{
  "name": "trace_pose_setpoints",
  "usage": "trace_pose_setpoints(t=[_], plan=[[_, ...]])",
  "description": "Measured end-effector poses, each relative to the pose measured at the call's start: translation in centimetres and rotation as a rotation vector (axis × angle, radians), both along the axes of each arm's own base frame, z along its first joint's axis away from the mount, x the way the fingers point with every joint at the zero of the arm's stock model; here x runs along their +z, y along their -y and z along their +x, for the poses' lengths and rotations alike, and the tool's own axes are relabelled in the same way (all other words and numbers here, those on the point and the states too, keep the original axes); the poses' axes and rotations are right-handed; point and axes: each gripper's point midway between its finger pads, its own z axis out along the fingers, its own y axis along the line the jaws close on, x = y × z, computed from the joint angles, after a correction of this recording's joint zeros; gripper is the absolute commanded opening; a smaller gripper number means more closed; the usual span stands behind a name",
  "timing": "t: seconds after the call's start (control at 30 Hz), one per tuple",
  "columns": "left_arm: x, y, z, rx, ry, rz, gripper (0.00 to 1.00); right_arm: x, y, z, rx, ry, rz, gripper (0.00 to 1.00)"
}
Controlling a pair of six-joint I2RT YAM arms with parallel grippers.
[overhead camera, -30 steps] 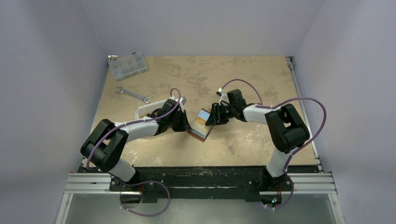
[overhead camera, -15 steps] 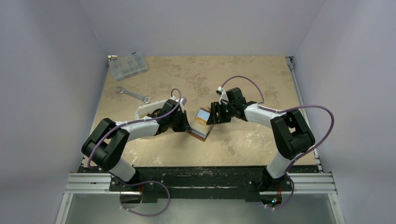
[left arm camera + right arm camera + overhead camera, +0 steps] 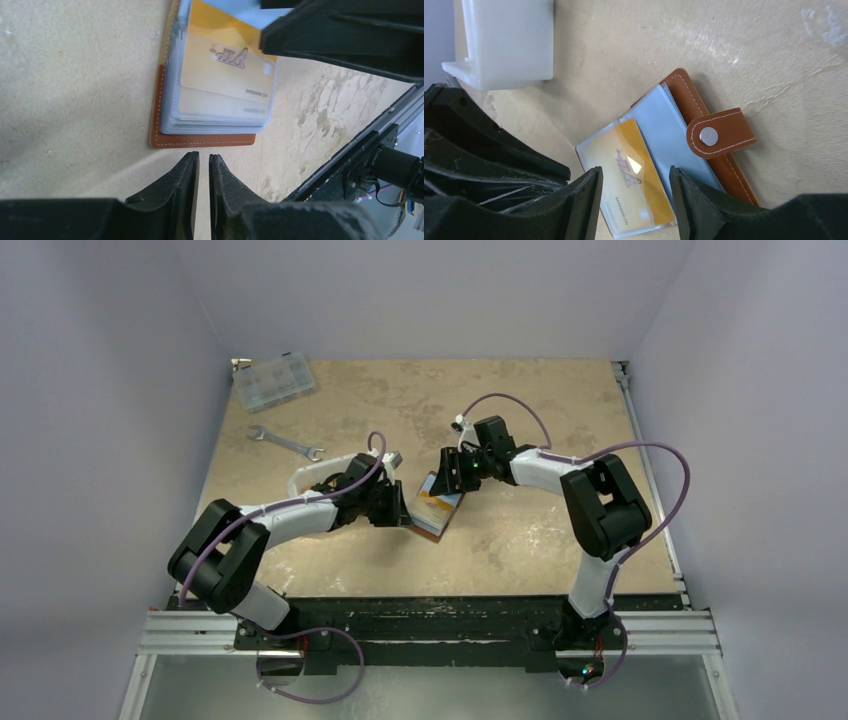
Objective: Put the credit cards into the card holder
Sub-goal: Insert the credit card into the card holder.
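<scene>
The brown leather card holder (image 3: 432, 523) lies open on the table between the two arms. Its strap with the round snap stud (image 3: 709, 135) lies folded over the far side. An orange-yellow credit card (image 3: 636, 187) sits in the top clear sleeve, with a light blue card (image 3: 667, 131) beside it. My right gripper (image 3: 635, 172) hovers open above the yellow card, one finger on each side and nothing gripped. My left gripper (image 3: 203, 156) sits just off the holder's brown edge (image 3: 202, 141). Its jaws stand a narrow gap apart with nothing between them.
A white tray (image 3: 305, 476) stands close behind the left gripper and shows as a white block (image 3: 509, 40) in the right wrist view. A silver wrench (image 3: 285, 443) and a clear compartmented box (image 3: 273, 381) lie at the far left. The right gripper's black body (image 3: 350, 35) looms over the holder.
The right gripper has moved slightly toward the far side, still over the holder. The yellow card still lies flat in the sleeve. The left gripper's jaws have parted slightly.
</scene>
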Motion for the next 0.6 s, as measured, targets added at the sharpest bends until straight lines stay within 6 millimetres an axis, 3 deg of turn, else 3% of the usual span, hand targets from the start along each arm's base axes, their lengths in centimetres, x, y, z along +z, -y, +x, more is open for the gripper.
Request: trace_pose_setpoints(t=[0.13, 0.47, 0.6], plan=[[0.1, 0.7, -0.2, -0.017, -0.007, -0.027, 0.12, -1.4, -0.3, -0.3, 0.005, -0.043, 0.007, 0.6], [-2.6, 0.4, -0.6, -0.006, -0.055, 0.012, 0.08, -1.3, -1.0, -1.1, 0.033, -0.062, 0.071, 0.59], [-2.6, 0.5, -0.6, -0.009, -0.052, 0.008, 0.07, -1.2, -1.4, -1.8, 0.052, -0.076, 0.098, 0.59]])
